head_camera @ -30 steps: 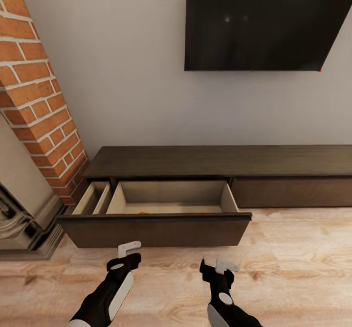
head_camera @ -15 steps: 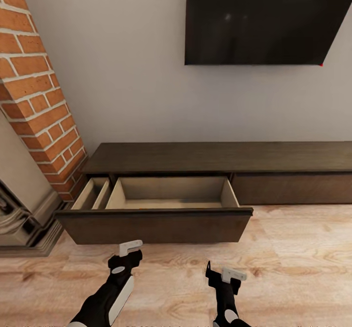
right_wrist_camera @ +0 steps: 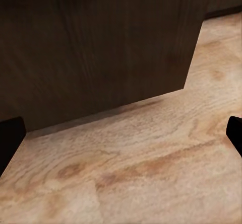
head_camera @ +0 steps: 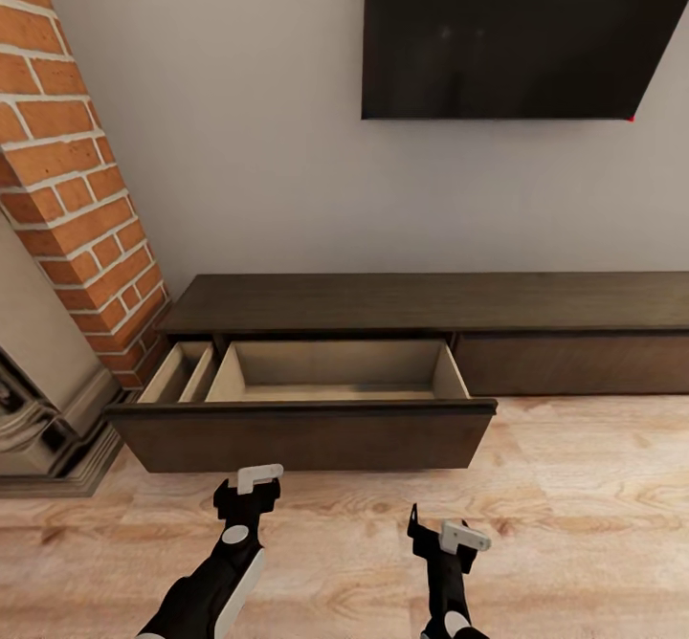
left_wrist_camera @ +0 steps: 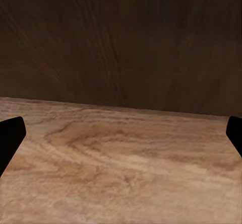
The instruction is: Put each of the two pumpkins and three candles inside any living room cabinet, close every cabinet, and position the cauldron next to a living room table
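1. The cabinet stands against the wall, its left drawer pulled out.
2. Left pincer and right pincer hover over the floor, both apart, empty.

The head camera looks forward and down from above at the cabinet against the wall, its left drawer pulled out over the wooden floor. Both wrist cameras sit low near the floor, facing that drawer's dark front at close range, a surface shared with the head view.
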You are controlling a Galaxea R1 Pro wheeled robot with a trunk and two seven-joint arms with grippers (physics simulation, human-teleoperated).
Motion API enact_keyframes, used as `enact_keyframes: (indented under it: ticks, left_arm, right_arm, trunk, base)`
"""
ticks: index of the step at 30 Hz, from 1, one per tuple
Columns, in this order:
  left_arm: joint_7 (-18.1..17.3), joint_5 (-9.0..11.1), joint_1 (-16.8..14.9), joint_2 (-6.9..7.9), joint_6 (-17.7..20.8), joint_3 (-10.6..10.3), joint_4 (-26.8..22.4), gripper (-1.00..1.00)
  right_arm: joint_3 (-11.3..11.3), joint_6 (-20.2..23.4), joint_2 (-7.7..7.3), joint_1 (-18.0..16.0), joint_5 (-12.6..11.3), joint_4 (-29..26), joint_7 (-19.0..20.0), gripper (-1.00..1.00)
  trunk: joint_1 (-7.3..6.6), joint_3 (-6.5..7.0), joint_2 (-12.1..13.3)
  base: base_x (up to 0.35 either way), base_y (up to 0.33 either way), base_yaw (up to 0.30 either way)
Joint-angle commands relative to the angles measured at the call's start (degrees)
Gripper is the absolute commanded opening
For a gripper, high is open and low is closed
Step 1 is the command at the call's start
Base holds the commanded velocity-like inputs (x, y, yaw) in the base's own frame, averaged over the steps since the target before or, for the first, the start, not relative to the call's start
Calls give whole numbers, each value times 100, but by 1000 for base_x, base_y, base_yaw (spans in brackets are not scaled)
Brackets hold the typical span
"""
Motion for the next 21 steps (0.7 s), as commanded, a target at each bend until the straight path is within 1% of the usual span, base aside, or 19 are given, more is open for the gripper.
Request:
enact_keyframes:
  ticks: [1, 3, 6, 10, 16, 18, 21]
  left_arm:
    - [41, 37, -3, 5, 13, -28, -7, 100]
    - [40, 31, -3, 9, 12, -29, -7, 100]
    - [38, 5, 4, 11, 11, -43, -7, 100]
    - [38, -35, 6, 12, 11, -116, -7, 100]
    - [30, -48, 71, 13, -65, -231, -7, 100]
    - [29, -47, 98, 20, -171, -277, -7, 100]
    - [28, -44, 125, 28, -324, -326, -7, 100]
  right_arm:
    - [50, -27, 1, -7, -24, 0, -40, 100]
    - [54, -34, 4, -5, -18, 0, -36, 100]
    - [132, -40, -4, -6, 225, 2, -47, 100]
    - [158, -47, -20, -7, 417, 1, -63, 100]
    - [178, -20, -2, -6, 481, 1, -68, 100]
    - [183, -6, 2, -5, 493, 3, -72, 100]
    - [184, 0, 4, -3, 587, 3, -85, 100]
  trunk:
    - [-1, -5, -2]
    - [-1, -5, -2]
    - [65, -59, -122]
    - [153, -130, -283]
    - [284, -238, -523]
    - [284, -238, -523]
    - [284, -238, -523]
  base:
    - [0, 0, 0]
    - [0, 0, 0]
    - [0, 0, 0]
    - [0, 0, 0]
    - [0, 0, 0]
    - [0, 0, 0]
    - [0, 0, 0]
